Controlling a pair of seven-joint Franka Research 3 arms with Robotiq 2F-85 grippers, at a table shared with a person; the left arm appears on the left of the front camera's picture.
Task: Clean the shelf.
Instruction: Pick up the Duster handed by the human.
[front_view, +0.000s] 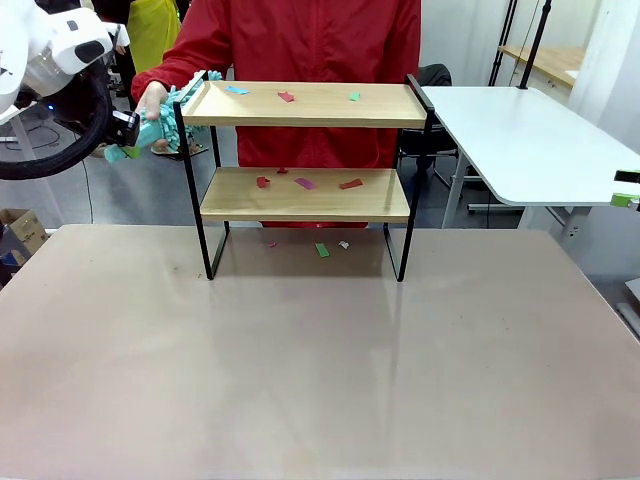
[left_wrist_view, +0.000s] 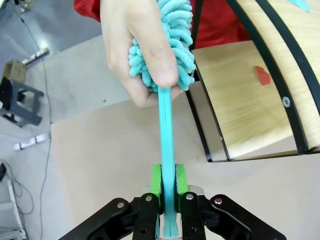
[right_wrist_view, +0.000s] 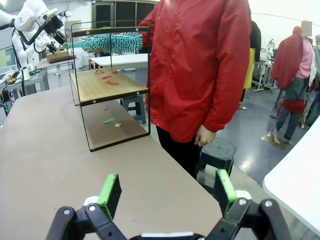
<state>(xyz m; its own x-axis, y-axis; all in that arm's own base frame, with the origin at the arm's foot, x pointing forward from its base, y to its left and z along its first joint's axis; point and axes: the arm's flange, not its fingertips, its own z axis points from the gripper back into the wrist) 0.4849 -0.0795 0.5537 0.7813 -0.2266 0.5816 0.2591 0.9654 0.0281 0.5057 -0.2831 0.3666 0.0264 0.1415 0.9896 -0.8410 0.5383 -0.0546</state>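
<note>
The shelf (front_view: 305, 105) stands at the table's far middle, its two wooden boards in a black frame. Small paper scraps lie on both boards, among them a red one (front_view: 287, 97), and on the table under it (front_view: 322, 250). My left gripper (front_view: 125, 128) hangs left of the top board, shut on the flat handle (left_wrist_view: 166, 125) of a teal fluffy duster (front_view: 175, 125). The person's hand (left_wrist_view: 140, 55) grips the duster's head (left_wrist_view: 172, 35). My right gripper (right_wrist_view: 168, 192) is open with nothing in it; its tips (front_view: 627, 189) show at the right edge. From that side, the shelf (right_wrist_view: 107, 85) is far off.
The person in a red jacket (front_view: 300, 40) stands right behind the shelf. A white side table (front_view: 530, 130) adjoins at the right. A black stool (right_wrist_view: 217, 150) stands past the table's edge. The broad near half of the table (front_view: 300, 380) is bare.
</note>
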